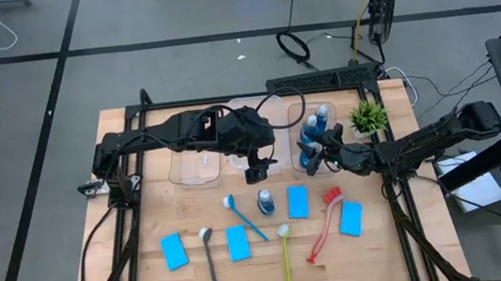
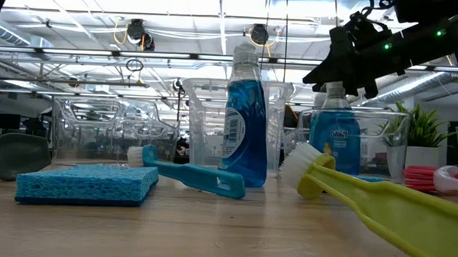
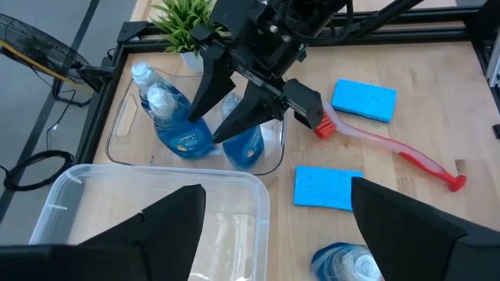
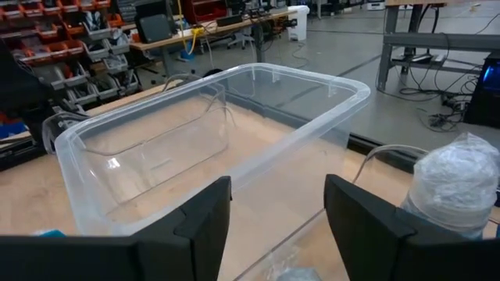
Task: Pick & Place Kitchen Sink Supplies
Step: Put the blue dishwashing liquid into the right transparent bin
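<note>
Three blue bottles with pale caps stand in the clear right tub (image 1: 291,117); they also show in the left wrist view (image 3: 178,129). My right gripper (image 1: 315,158) hangs open just over the nearest one (image 3: 244,145), its fingers either side of the cap, apart from it. A fourth bottle (image 1: 265,201) stands upright on the table. My left gripper (image 1: 256,172) is open and empty above and just behind it; the bottle shows under its fingers (image 3: 344,262). Several blue sponges (image 1: 175,250) and brushes lie on the near half of the table: dark (image 1: 211,263), blue (image 1: 245,219), yellow-green (image 1: 285,258), red (image 1: 323,231).
Two more clear tubs (image 1: 191,166) stand at the table's middle far side, the nearer one under my left wrist (image 3: 156,203). A green potted plant (image 1: 368,118) stands right of the bottle tub. The table's near edge lies close in front of the brushes.
</note>
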